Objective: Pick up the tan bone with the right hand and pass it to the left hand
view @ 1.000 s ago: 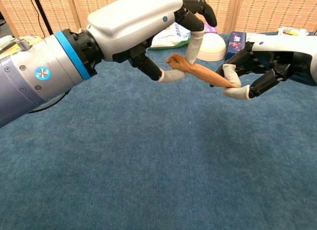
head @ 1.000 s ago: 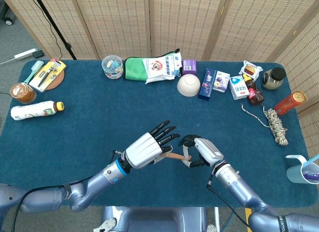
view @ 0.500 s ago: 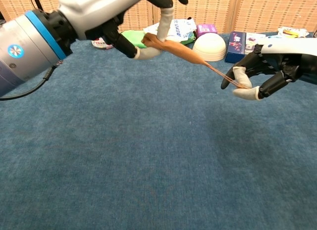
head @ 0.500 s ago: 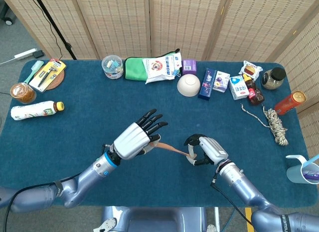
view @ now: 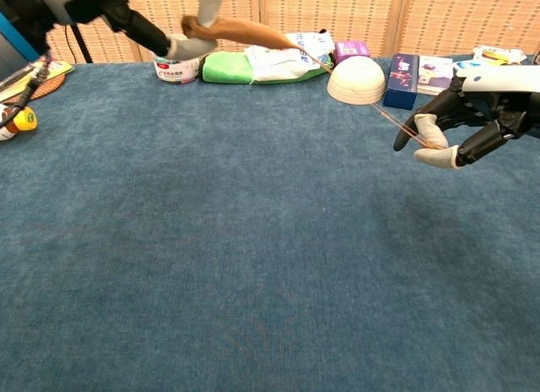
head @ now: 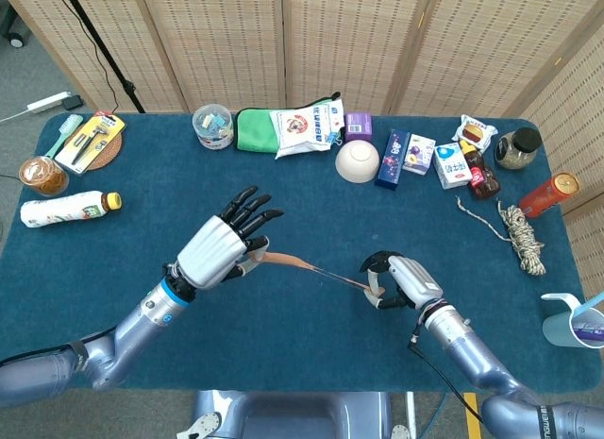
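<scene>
The tan bone [head: 288,261] hangs above the blue table [head: 302,354], pulled out into a long thin strand. My left hand [head: 222,250] pinches its thick end, with the other fingers spread. My right hand [head: 401,280] holds the thin end between curled fingers, to the right and slightly nearer me. In the chest view the left hand [view: 126,13] is at the top left with the bone's thick end [view: 240,29], and the strand runs down to the right hand [view: 472,114].
A white bowl [head: 357,160], small boxes [head: 393,159] and a green pouch [head: 260,130] line the far edge. A rope [head: 519,233] and a blue cup [head: 571,321] lie at the right. A bottle [head: 66,210] lies at the left.
My left hand has moved left and away from the right hand with the bone's thick end, stretching the bone into a long thin strand. The right hand shifted slightly right, still holding its end.
</scene>
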